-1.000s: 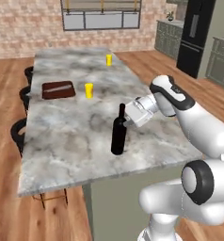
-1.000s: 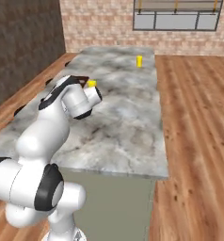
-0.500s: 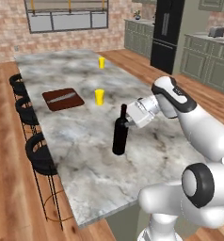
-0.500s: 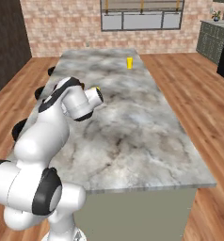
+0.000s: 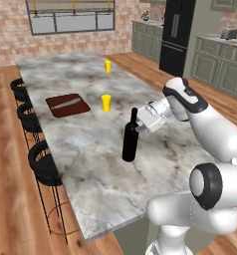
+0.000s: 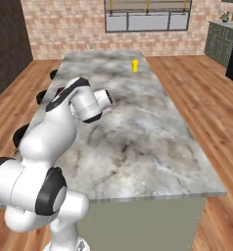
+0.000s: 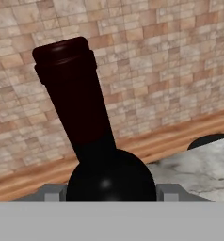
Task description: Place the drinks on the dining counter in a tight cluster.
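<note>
Hand (image 5: 136, 122) clamped on the black wine bottle (image 5: 130, 139) — upright on the dining counter (image 5: 85, 149).

**Even, flat light; soft rendered pictures**

The room is bright and evenly lit, with no clear single source; the desk (image 5: 90, 144) shows no glare; the wine bottle (image 5: 131, 139) casts hardly any shadow on it; both base views look soft and slightly blocky; in the hand view the bottle (image 7: 85, 136) carries one small highlight; the brick wall (image 7: 170, 61) behind it stays sharp.
</note>
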{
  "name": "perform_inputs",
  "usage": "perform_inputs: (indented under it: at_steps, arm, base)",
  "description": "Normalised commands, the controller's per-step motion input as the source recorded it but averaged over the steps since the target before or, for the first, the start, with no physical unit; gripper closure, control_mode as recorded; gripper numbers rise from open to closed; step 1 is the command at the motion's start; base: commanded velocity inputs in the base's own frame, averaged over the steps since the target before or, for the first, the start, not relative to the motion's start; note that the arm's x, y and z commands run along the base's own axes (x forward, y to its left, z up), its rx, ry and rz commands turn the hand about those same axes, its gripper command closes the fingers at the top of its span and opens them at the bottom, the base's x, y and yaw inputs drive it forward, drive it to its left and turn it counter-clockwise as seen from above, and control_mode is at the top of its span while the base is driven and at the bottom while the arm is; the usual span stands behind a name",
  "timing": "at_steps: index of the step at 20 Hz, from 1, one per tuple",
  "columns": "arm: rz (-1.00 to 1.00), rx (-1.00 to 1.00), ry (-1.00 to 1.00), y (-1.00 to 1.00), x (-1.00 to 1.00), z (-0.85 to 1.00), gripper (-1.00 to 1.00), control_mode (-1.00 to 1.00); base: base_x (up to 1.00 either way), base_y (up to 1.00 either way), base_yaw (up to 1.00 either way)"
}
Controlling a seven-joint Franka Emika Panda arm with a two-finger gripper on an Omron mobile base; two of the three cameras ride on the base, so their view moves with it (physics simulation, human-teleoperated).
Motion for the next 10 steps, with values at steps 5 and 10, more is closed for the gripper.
perform_inputs:
  at_steps: [5, 10]
  arm:
    - [0.0, 0.0, 0.0, 0.11, 0.13, -0.04, 1.0, -1.0]
    - [0.0, 0.0, 0.0, 0.66, 0.99, -0.1, 1.0, -1.0]
  base:
    - [0.06, 0.06, 0.0]
    - [0.0, 0.0, 0.0]
